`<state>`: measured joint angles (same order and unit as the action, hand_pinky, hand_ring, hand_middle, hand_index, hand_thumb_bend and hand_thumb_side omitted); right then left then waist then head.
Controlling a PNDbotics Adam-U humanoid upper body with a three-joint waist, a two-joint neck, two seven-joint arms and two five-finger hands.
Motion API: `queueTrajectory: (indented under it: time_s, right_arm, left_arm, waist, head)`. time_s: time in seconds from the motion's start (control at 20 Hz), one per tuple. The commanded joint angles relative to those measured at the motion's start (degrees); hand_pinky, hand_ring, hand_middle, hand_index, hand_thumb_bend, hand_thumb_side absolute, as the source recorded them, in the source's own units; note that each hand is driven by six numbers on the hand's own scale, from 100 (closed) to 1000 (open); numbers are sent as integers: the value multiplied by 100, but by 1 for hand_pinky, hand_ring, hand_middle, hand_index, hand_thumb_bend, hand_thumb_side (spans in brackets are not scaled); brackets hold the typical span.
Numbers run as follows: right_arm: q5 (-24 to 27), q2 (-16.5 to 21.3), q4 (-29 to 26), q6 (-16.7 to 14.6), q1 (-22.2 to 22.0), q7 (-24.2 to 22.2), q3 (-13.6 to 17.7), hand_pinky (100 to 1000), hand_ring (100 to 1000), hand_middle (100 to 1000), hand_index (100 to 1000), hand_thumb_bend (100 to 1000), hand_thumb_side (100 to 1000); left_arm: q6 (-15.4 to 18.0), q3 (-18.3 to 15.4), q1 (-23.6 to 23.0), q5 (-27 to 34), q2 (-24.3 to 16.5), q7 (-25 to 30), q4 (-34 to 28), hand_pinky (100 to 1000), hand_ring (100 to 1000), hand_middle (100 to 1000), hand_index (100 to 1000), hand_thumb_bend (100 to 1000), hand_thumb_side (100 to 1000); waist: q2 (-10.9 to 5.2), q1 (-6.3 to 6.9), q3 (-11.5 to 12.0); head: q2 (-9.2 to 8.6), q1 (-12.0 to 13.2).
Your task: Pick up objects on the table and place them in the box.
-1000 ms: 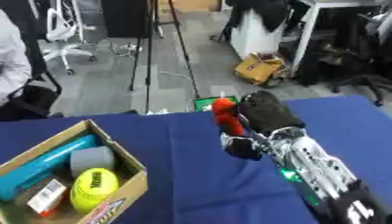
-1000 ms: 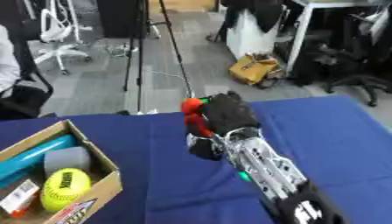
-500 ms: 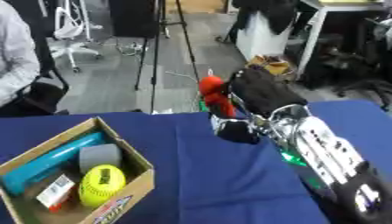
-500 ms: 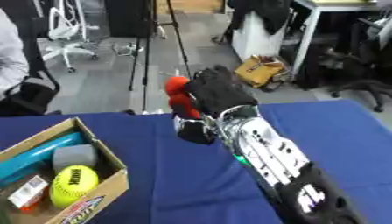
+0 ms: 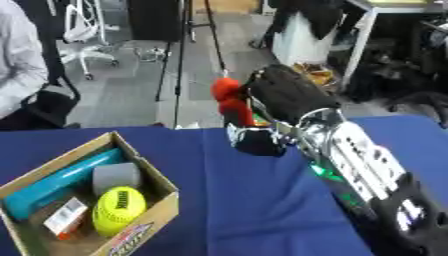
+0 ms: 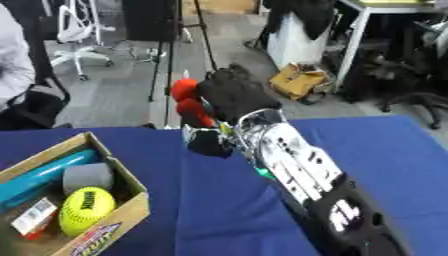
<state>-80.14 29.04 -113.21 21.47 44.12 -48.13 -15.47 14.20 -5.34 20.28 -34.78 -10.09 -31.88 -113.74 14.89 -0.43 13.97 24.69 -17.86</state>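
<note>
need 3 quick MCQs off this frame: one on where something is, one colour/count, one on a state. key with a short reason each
1. Where is the yellow ball?
A. inside the box
B. on the blue cloth beside the box
C. in the right hand

2. What colour is the object held up by the right hand?
A. green
B. red
C. white

3. What state is the right hand in?
A. open, flat on the table
B. shut, holding nothing
C. shut on the red object, lifted above the table

Key:
1 A: the ball lies in the box, next to the teal tube, the grey cylinder and a small white and red pack.
2 B: the red object shows at the hand's left side.
3 C: the fingers curl round the red object, which is seen against the floor beyond the table.
</note>
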Motion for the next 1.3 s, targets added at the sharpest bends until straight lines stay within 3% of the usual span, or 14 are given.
queueTrajectory:
  time_s: [0.05,0.8,1.3]
  right_arm:
    - [47,131,40,152,211,-161,-21,1000,874,473,618,100,598]
    - [144,32,1339,242,827,177,-216,1000,874,474,612,100,612]
    - [221,-155,1821,195,1081,395,-353,1000,869,469,606,100,614]
  left_arm:
    - [39,12,117,36,-90,-18,-85,854,802,865,823,100,765]
    - [151,13,421,75,-38,-166,-85,854,801,861,823,100,761]
    - [183,27,538,90,4,-186,-85,854,801,862,823,100,766]
  waist:
    - [-57,27,75]
    - [263,-53,873]
    - [387,-163,1103]
  head:
    - [-89,-102]
    - [-421,-719]
    - [-521,-910]
